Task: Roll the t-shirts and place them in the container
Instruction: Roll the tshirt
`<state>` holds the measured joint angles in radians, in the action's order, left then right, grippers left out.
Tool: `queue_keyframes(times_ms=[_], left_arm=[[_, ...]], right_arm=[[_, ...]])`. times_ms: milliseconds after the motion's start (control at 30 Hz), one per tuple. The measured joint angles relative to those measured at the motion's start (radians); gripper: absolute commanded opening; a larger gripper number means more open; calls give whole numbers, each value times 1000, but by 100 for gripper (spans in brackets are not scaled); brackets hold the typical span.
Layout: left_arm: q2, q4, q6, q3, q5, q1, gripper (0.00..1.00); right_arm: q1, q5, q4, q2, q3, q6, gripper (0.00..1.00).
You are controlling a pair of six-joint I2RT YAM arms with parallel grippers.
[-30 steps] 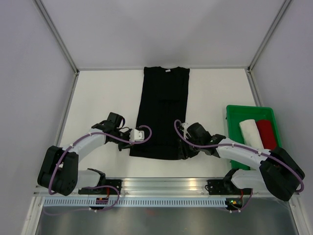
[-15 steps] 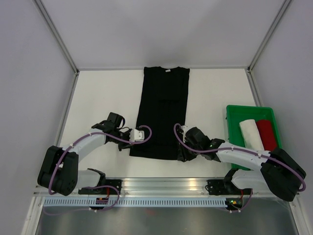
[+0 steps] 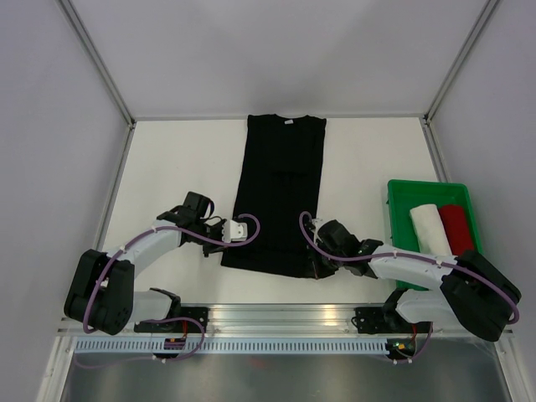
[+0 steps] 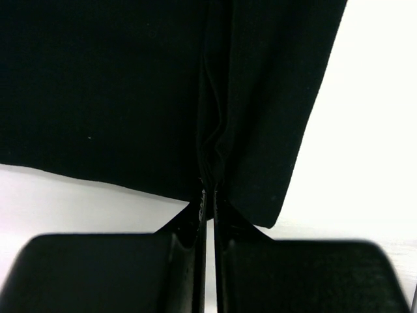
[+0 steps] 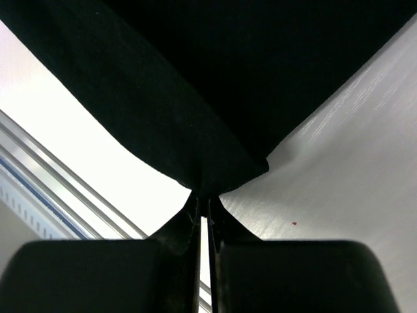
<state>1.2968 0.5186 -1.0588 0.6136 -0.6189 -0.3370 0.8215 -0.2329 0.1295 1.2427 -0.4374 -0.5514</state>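
Black t-shirt (image 3: pixel 279 193) folded to a narrow strip, flat on the bench (image 3: pixel 184 159), long axis running away from the arms, collar and white label at the far end, hem nearest. Left hand (image 3: pixel 237 232) pinched tight on the shirt's near-left hem corner; right hand (image 3: pixel 316 266) clamped on the near-right corner. Best to lift both corners level and turn the hem over evenly toward the collar, keeping the roll tight. Right of the shirt, green tray (image 3: pixel 400 190) with white roll (image 3: pixel 428 224) and red roll (image 3: pixel 456 226).

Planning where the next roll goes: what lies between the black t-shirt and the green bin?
Bare white table; the top view shows only my right arm between black t-shirt and green bin.
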Motion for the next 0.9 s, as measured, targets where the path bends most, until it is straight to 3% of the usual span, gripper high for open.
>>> queue_keyframes(times_ms=[167,200,233,267,300,400,633,733,767,900], left_arm=[[0,-13,0,-4,1,0,2],[0,-16,0,-6,1,0,4],[0,-17,0,-6,1,0,10],[0,-19,0,-7,1,0,27],[0,-21,-4,-8,2,0,30],[0,-21,0,-8,16,0,39],[-22,-32,32,5,64,5,42],[-35,-39,68,26,77,13,40],[-44,-42,83,33,80,16,38],[-95,-33,116,63,60,15,29]], right_arm=[[-20,-33,21,-6,3,-11,17],[-30,-39,30,-6,3,-10,26],[-41,-43,41,-6,2,-11,32],[-50,-53,50,-8,-2,-8,38],[-61,-58,61,-13,-5,-5,44],[-84,-60,104,-47,-8,4,48],[-93,-4,262,-135,-89,44,47],[-93,6,283,-134,-151,66,34],[-93,7,289,-132,-169,75,24],[-93,-4,271,-114,-194,91,9]])
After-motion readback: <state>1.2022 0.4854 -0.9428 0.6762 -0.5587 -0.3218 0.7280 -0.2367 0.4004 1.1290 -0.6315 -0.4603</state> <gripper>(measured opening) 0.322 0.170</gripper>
